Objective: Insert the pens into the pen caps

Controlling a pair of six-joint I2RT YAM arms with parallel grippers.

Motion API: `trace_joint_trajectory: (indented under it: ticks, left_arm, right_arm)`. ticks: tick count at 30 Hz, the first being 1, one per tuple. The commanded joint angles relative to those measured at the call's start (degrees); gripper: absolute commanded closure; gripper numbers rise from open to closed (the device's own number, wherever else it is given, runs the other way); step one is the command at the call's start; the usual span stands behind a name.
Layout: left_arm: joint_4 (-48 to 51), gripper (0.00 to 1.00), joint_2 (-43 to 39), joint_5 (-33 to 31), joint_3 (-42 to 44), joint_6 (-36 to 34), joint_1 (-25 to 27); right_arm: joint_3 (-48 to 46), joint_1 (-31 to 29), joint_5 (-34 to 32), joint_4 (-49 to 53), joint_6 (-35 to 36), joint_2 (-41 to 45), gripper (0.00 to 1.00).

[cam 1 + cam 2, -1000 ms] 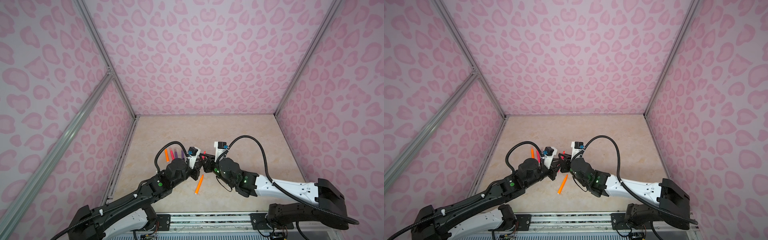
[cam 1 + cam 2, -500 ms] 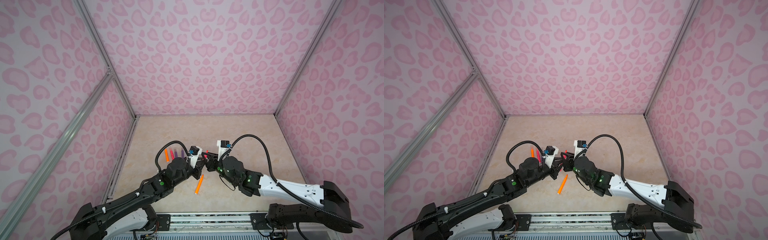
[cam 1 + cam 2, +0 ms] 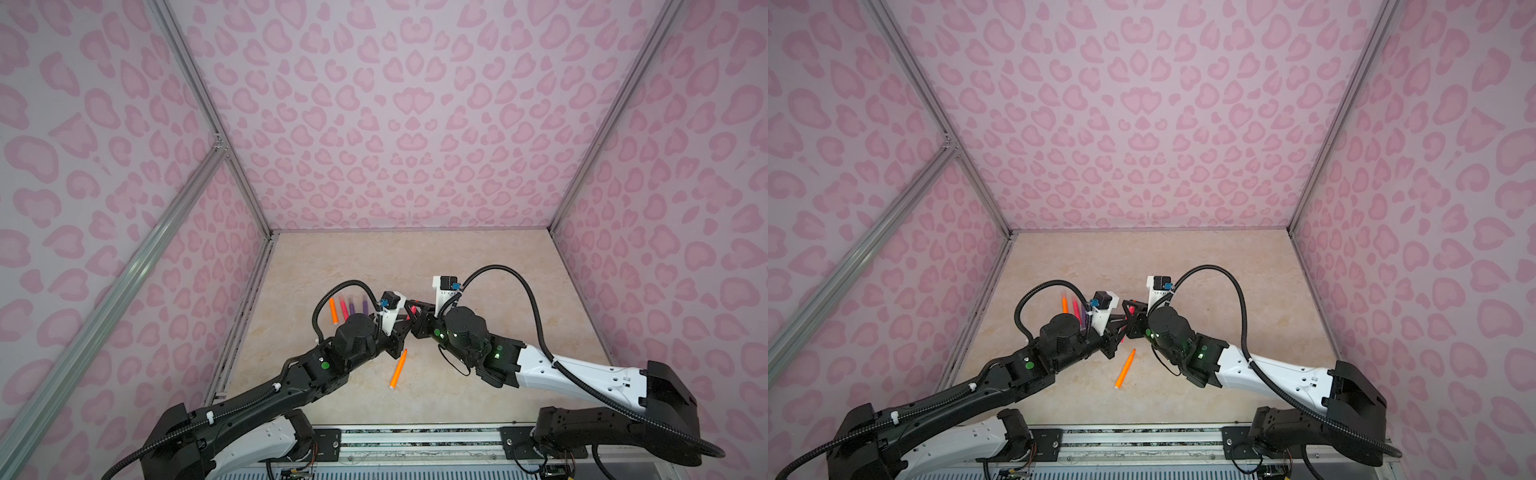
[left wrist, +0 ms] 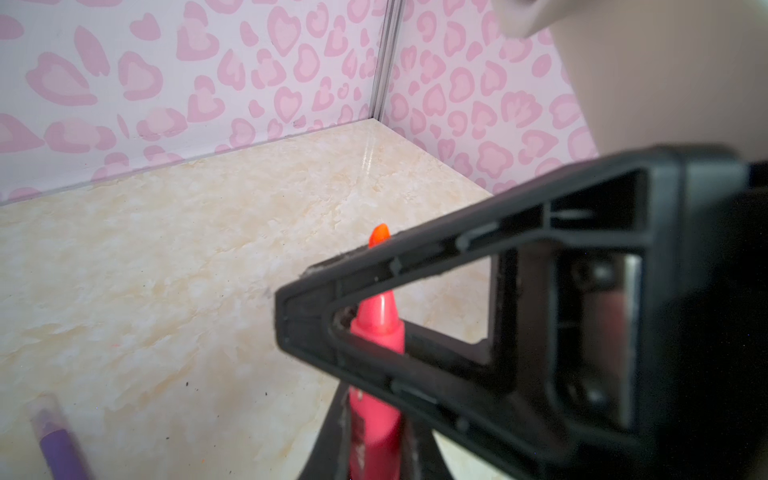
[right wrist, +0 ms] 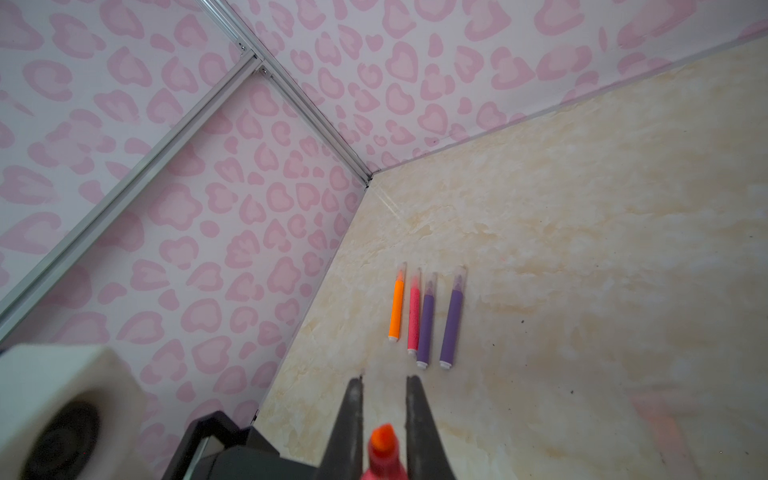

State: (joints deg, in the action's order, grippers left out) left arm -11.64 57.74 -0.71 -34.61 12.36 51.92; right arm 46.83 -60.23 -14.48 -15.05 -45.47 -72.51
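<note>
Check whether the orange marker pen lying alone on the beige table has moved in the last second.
No. The orange marker pen keeps its spot and slant, equally far from the row of four pens.

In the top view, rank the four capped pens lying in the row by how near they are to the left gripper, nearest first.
1. Right-end purple pen, closest to the left gripper.
2. Inner purple pen, next leftward.
3. Capped pink pen, third along.
4. Capped orange pen, far left end.
</note>
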Motion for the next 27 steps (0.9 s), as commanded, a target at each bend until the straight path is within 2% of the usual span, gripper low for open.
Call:
trace_joint_trajectory:
  ticks: [1, 7, 12, 17, 20, 24, 26, 27]
  left_arm:
    - [-3.3, 0.9, -0.47, -0.38, -0.77, -0.5, 0.11]
    - [-3.65, 0.76, -1.33, -0.76, -0.32, -0.35, 0.11]
    - [-3.58, 0.73, -1.68, -0.95, -0.18, -0.33, 0.14]
    - [-3.48, 0.9, -1.5, -0.89, -0.28, -0.45, 0.11]
    - [-3.46, 0.96, -1.46, -0.85, -0.29, -0.37, 0.11]
    - [-3.48, 0.97, -1.41, -1.24, -0.35, -0.19, 0.12]
    - [-3.48, 0.97, -1.48, -1.81, -0.27, 0.21, 0.11]
    - [-3.55, 0.97, -1.49, -2.39, -0.19, 0.38, 0.11]
  right_arm:
    - [-0.06, 0.03, -0.81, 2.3, -0.65, 0.1, 0.94]
    - [-0.77, -1.6, -1.86, 1.65, -0.62, 0.49, 0.95]
    - [-0.61, -2.4, -1.69, 1.05, -0.74, -0.21, 0.95]
    - [-0.48, -2.53, -2.37, 1.25, -0.58, -0.35, 0.96]
    - [-0.61, -2.53, -2.65, 1.34, -0.53, 0.09, 0.95]
    - [-0.71, -2.46, -3.22, 1.95, -0.03, 0.99, 0.85]
    - [-1.08, -2.44, -3.56, 1.96, 0.27, 1.7, 0.74]
    - [-1.22, -2.44, -3.89, 1.94, 0.37, 2.06, 0.72]
